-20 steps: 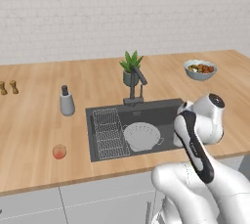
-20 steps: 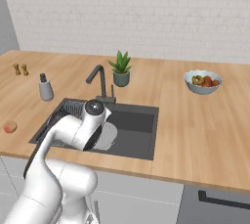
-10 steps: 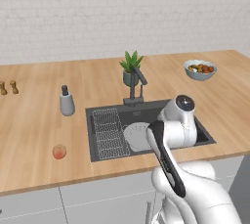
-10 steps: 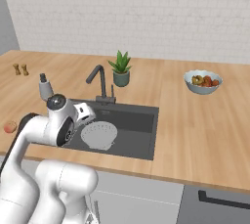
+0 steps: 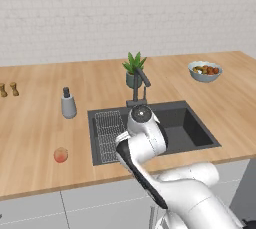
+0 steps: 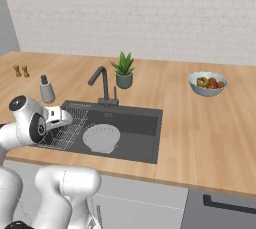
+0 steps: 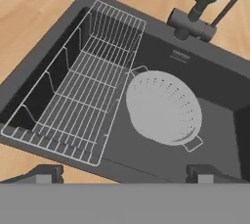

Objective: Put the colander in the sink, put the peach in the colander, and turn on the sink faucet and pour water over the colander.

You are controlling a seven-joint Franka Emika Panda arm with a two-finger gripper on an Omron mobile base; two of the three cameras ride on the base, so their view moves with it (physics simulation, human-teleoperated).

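The white perforated colander (image 7: 163, 106) sits upright on the floor of the dark sink (image 7: 219, 83), just right of the wire rack (image 7: 83, 100). In the right base view the colander (image 6: 101, 138) rests in the sink (image 6: 142, 123) near the centre. My gripper (image 7: 125, 174) hovers above the sink's front edge, open, with nothing between its fingertips (image 7: 46, 173). The hand (image 6: 56, 118) is over the rack side. On the counter left of the sink lies the orange-pink peach (image 5: 60, 155), apart from the gripper. The faucet (image 6: 102, 80) stands behind the basin with no water running.
A grey soap dispenser (image 5: 68, 104) stands left of the sink. A potted plant (image 5: 134, 69) is behind the faucet (image 5: 141, 85). A grey bowl of mixed fruit (image 6: 208, 83) sits far right. Two small shakers (image 5: 9, 89) stand at the far left.
The arm has swung from the sink's right side across to its left front. The colander has stayed in the basin. The jaws have stayed open.
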